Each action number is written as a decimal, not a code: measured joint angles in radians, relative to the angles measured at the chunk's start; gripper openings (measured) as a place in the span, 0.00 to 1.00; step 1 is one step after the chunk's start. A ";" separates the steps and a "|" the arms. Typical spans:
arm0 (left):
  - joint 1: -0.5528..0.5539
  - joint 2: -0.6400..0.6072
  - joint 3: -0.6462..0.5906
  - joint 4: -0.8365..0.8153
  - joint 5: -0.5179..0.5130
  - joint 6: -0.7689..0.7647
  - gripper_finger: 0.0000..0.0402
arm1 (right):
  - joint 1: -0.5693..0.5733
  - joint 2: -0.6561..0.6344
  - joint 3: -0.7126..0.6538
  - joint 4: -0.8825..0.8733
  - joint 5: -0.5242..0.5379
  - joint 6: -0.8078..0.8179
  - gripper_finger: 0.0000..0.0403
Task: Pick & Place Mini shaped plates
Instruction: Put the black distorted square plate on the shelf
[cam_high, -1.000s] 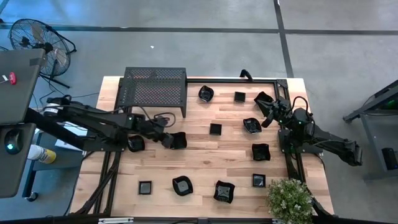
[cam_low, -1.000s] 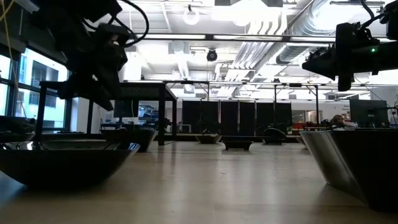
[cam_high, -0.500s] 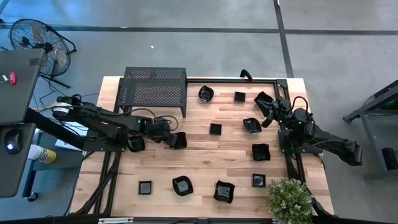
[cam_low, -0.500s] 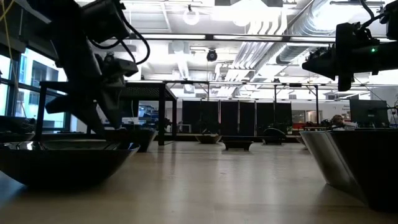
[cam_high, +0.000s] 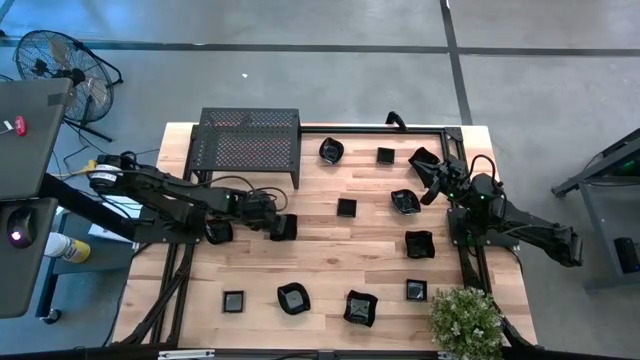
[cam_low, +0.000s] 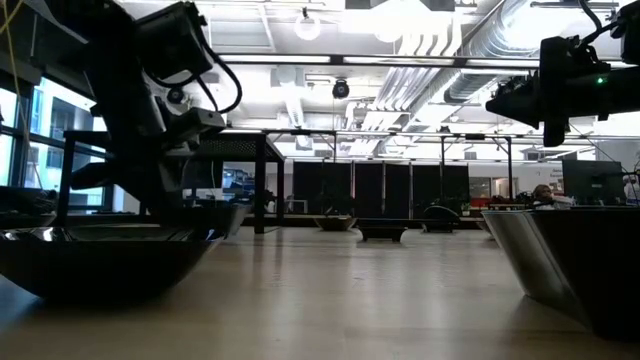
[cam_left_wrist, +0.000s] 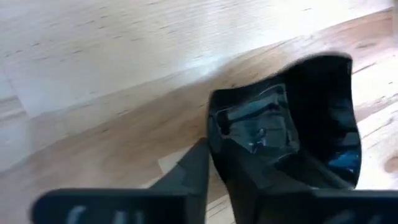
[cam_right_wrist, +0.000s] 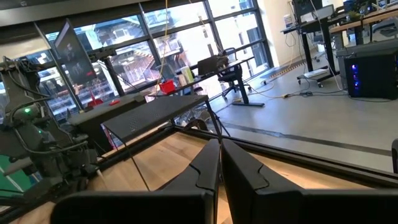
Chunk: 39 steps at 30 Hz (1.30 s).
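While the left arm blocks most of it in the high view, the left pincer (cam_high: 275, 226) grips a plate (cam_high: 286, 226), its rim between the fingers (cam_left_wrist: 198, 168), low over the tabletop (cam_high: 330, 270) w/ the rack (cam_high: 248, 145) nearby. It's come down since a sec ago. Right pincer (cam_high: 428, 185) is closed on nothing, parked at the right edge. Other plates (cam_high: 346, 207) lie scattered.

right gripper (cam_right_wrist: 219, 163) fingers closed, empty | wooden table (cam_right_wrist: 180, 152) | windows (cam_right_wrist: 143, 46), possibly desks (cam_right_wrist: 311, 31) beyond

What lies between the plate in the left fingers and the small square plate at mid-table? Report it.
Bare wood only, in the high view: held plate, square plate.
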 joint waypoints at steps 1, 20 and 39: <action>0.000 -0.004 0.000 0.001 0.006 0.005 0.04 | 0.000 0.000 0.000 0.000 0.000 0.000 0.03; 0.000 -0.008 0.243 -0.109 0.183 0.235 0.00 | 0.000 0.000 0.000 0.000 -0.001 0.003 0.03; 0.238 -0.008 0.872 -0.707 0.079 0.482 0.00 | 0.000 0.000 0.000 0.000 -0.046 0.004 0.03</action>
